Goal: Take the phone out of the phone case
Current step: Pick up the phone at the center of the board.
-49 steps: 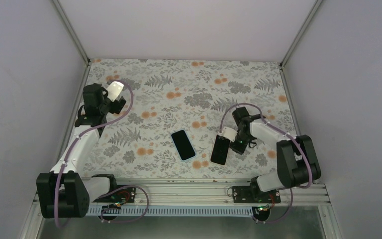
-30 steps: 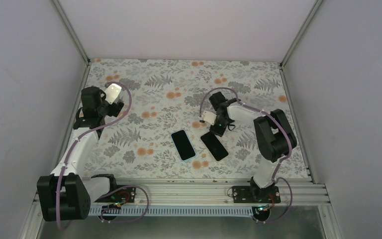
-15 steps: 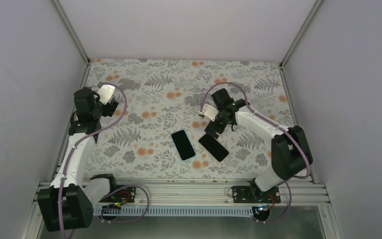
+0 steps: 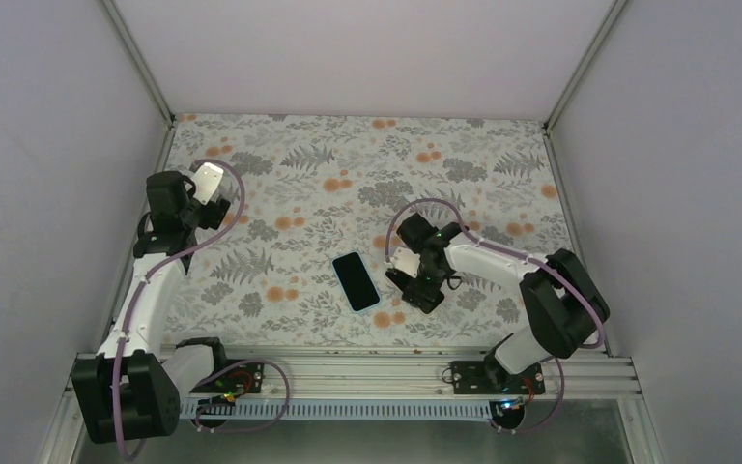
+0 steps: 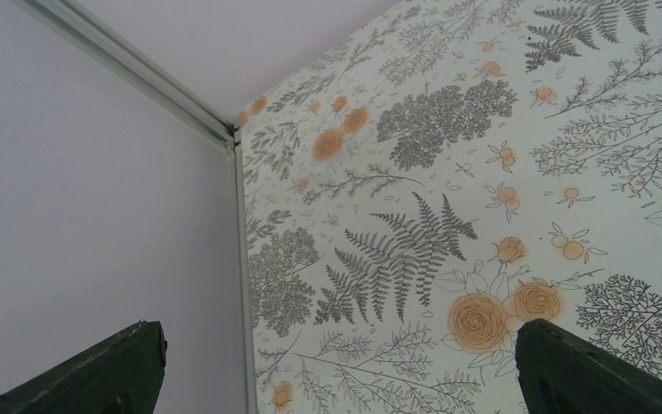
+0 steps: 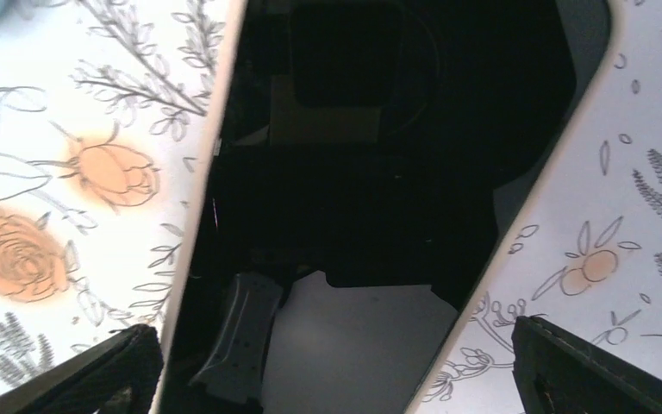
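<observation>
Shifted since half a second ago: right end effector (image 4: 417, 278), from farther back on the table (image 4: 502, 155) to directly over the phone (image 4: 431, 298), hiding its far end in the top view. Released, fingers (image 6: 112, 371) spread wide, gripping nothing. Seen from the right wrist: one finger at each lower corner, with the glossy black phone (image 6: 379, 172) beneath and between them, running slantwise up the view. Whether touching the phone or just above it: cannot tell.

Phone flat on the floral table, right of centre, out of the phone case (image 4: 356, 281). Phone case light-blue-rimmed with a dark face, lying flat just left of the phone, near it but apart, in the same spot as before.

Left end effector (image 4: 217, 201) well apart at the left side, close to the wall (image 4: 58, 193), barely changed. Seen from the left wrist (image 5: 336, 345): fingers wide apart, released, holding nothing, with patterned table and the corner rail (image 5: 181, 103) ahead.
</observation>
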